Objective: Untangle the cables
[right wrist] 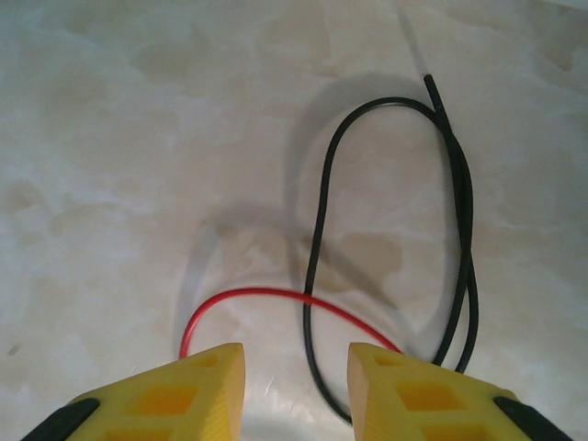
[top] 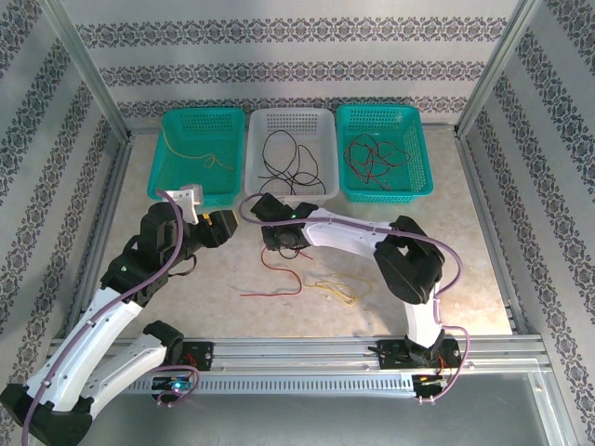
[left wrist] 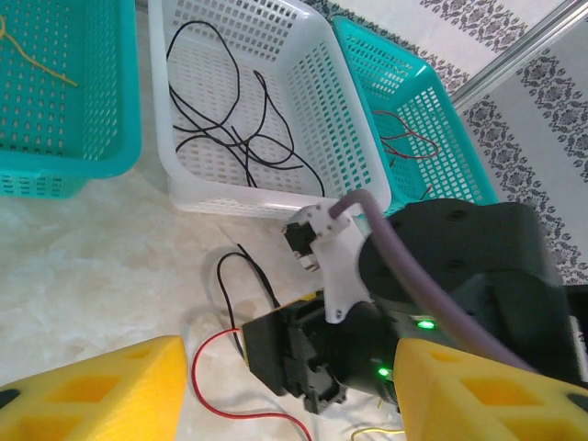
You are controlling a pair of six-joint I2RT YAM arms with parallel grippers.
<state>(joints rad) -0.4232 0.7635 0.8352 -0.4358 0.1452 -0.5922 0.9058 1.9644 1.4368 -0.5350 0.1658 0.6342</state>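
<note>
Two cables [right wrist: 307, 299] cross just ahead of right gripper [right wrist: 296, 360].

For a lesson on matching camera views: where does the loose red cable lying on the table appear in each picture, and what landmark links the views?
Top external: the loose red cable lies just below the picture's centre.
Left wrist: the loose red cable loops along the bottom, left of centre.
Right wrist: the loose red cable arcs across the lower middle.
Shared landmark: the black cable looping beside it, in both wrist views.
</note>
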